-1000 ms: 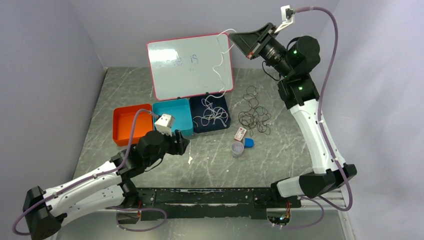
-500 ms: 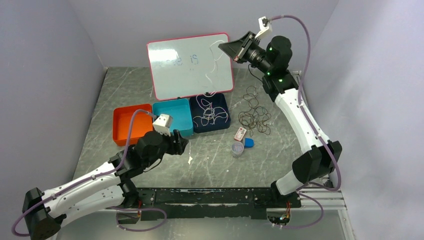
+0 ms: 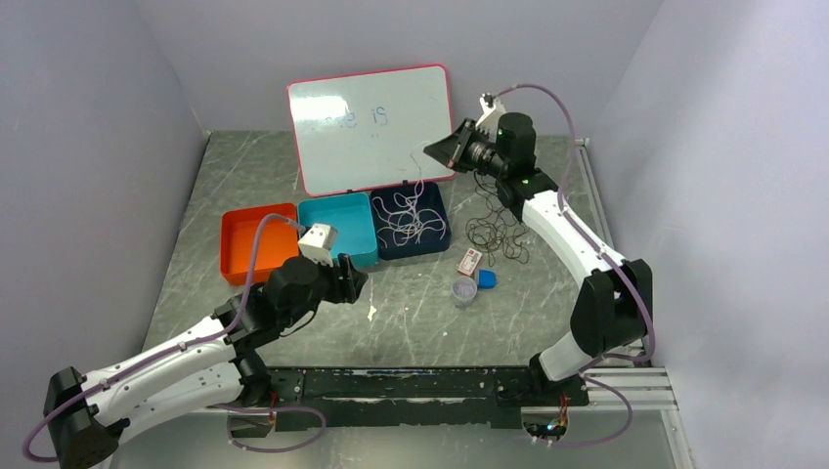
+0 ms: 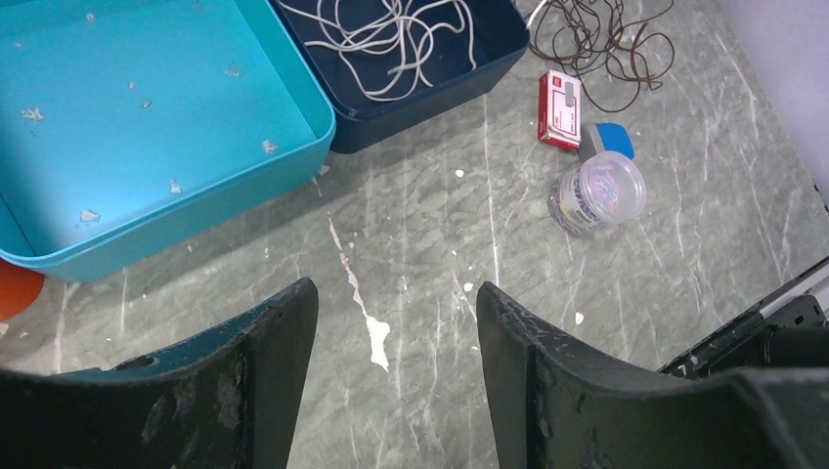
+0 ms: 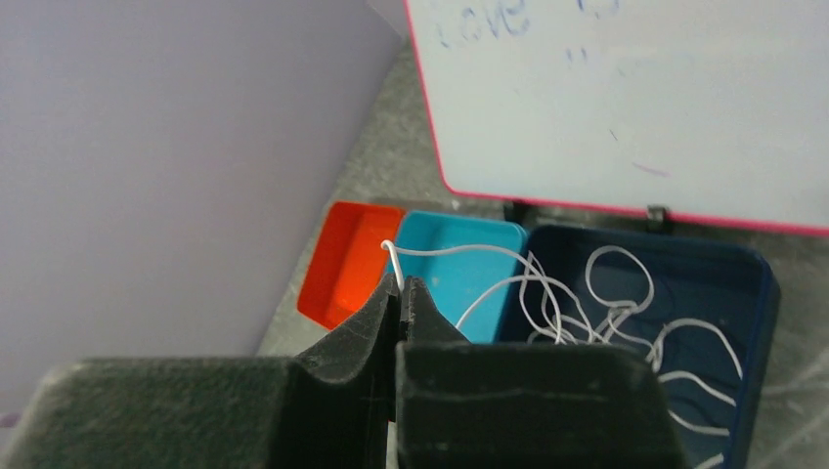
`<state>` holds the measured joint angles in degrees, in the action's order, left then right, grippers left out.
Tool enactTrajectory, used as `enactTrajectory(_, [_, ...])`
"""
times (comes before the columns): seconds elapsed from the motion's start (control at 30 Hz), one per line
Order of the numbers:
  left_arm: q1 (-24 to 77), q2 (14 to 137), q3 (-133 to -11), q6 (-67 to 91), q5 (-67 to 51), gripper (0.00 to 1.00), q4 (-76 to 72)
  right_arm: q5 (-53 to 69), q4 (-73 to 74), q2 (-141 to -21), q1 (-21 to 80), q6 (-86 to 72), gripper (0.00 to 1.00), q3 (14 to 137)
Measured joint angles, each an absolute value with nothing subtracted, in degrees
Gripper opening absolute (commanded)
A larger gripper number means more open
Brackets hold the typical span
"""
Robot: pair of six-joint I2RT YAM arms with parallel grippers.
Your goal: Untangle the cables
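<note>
A tangle of white cables [image 3: 409,219] lies in the navy tray [image 3: 437,242], also seen in the left wrist view [image 4: 391,39]. My right gripper [image 3: 431,153] hangs above the tray's back edge, in front of the whiteboard, shut on one white cable [image 5: 459,251] that droops from its tip [image 5: 399,287] down to the tangle. A loose heap of dark cables [image 3: 497,227] rests on the table right of the tray [image 4: 601,39]. My left gripper [image 4: 396,293] stands open and empty over bare table, in front of the teal tray [image 4: 147,127].
An orange tray [image 3: 249,244] and the teal tray [image 3: 337,223] sit left of the navy one. A whiteboard [image 3: 371,127] leans at the back. A small red box [image 3: 470,262], a blue cap [image 3: 486,278] and a clear cup [image 3: 464,291] lie near the dark cables.
My right gripper has come down and to the left with the white cable, from high above the whiteboard to well above the navy tray. The cable has slackened into the tray. The left arm has stayed still.
</note>
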<state>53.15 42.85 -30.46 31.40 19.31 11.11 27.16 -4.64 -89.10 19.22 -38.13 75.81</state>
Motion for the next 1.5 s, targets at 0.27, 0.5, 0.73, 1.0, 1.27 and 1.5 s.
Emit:
enactTrajectory(0.27, [53.15, 42.85, -30.46, 31.73, 19.38, 0.65, 12.21, 22.5, -1.3, -87.94, 20.4, -34.15, 0.0, 70.78])
enactTrajectory(0.5, [53.15, 43.24, -30.46, 32.1, 19.38, 0.64, 12.27, 20.93, 0.1, -88.25, 21.17, -30.94, 0.0, 70.72])
enactTrajectory(0.73, [53.15, 43.31, -30.46, 32.4, 19.38, 0.64, 12.45, 20.38, 2.39, -93.8, 23.97, -27.2, 0.0, 71.44])
enactTrajectory(1.0, [53.15, 42.85, -30.46, 32.47, 19.4, 0.64, 13.58, 15.4, 5.1, -99.0, 27.81, -22.28, 0.01, 71.46])
enactTrajectory(1.27, [53.15, 42.7, -30.46, 32.47, 19.64, 0.64, 14.09, 8.88, 7.84, -104.53, 31.03, -17.58, 0.02, 73.34])
enactTrajectory(1.5, [53.15, 42.98, -30.46, 32.47, 19.77, 0.64, 14.06, 5.15, 10.09, -109.34, 32.84, -14.33, 0.02, 74.02])
